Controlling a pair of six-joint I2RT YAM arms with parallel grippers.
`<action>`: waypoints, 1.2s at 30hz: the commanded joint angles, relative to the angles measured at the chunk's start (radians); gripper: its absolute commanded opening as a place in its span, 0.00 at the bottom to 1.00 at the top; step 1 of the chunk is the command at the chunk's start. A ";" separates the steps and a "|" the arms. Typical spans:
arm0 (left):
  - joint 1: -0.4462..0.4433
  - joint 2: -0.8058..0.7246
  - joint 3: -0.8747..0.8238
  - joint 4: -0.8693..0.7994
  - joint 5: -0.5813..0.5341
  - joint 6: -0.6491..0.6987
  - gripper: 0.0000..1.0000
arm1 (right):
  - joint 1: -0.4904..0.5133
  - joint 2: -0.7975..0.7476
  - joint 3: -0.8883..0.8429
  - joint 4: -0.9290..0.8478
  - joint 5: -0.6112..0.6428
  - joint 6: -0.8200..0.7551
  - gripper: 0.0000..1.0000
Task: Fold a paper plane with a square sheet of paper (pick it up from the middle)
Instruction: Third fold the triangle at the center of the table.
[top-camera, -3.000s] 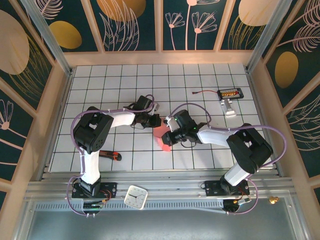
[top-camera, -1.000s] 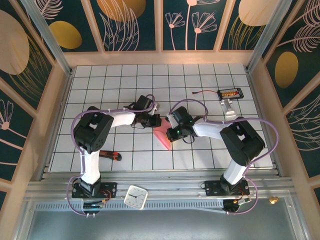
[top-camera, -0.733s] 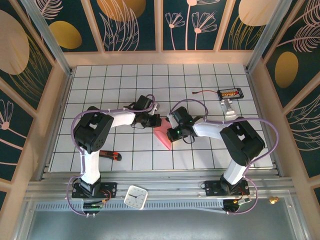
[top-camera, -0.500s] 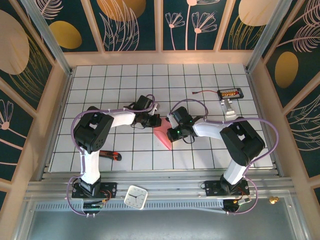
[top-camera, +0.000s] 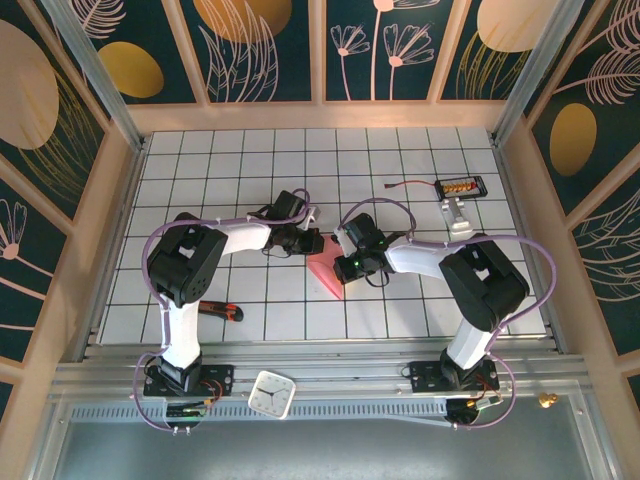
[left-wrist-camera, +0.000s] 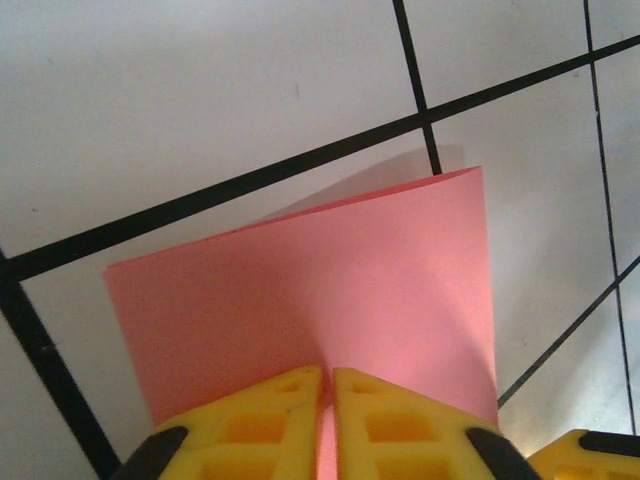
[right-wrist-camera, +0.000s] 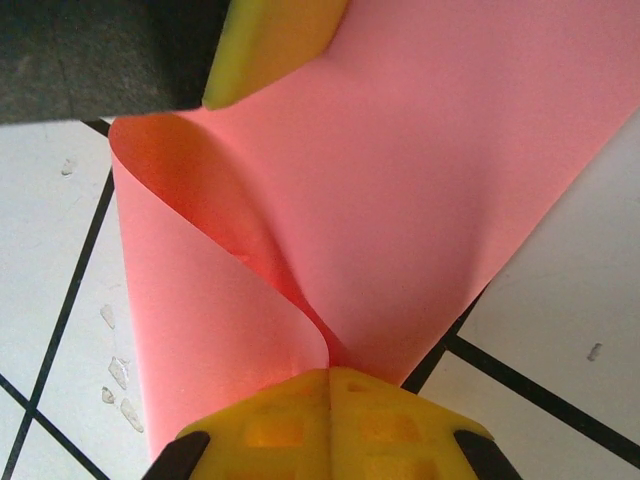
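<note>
Gridded table (top-camera: 250, 160) beneath: right pincer (right-wrist-camera: 328, 375) clamps the square sheet of paper (right-wrist-camera: 430, 170), left pincer (left-wrist-camera: 328, 375) seemingly too, curling it to crease.

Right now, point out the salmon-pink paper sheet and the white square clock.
salmon-pink paper sheet (top-camera: 328, 278), top external view, exposed near flap.
white square clock (top-camera: 271, 393), top external view, dial centre.

Both the left arm (top-camera: 182, 335) and right arm (top-camera: 468, 345) have white links, bulky black joints and looping lilac cables (top-camera: 225, 222). The left gripper (left-wrist-camera: 328, 375) and right gripper (right-wrist-camera: 330, 375) carry yellow fingers (left-wrist-camera: 265, 425) with square moulded recesses on black mounts; a green speck (top-camera: 352, 265) near the right wrist is perhaps an indicator light.
</note>
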 joint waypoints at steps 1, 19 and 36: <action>-0.005 0.015 0.012 -0.058 -0.031 -0.005 0.21 | -0.009 0.032 0.007 -0.030 0.015 0.004 0.00; -0.001 -0.184 0.001 -0.073 -0.237 -0.046 0.51 | -0.009 0.031 -0.023 -0.021 0.008 0.018 0.00; -0.147 -0.435 -0.476 0.459 -0.046 -0.492 0.00 | -0.009 0.051 -0.020 -0.020 0.005 0.008 0.00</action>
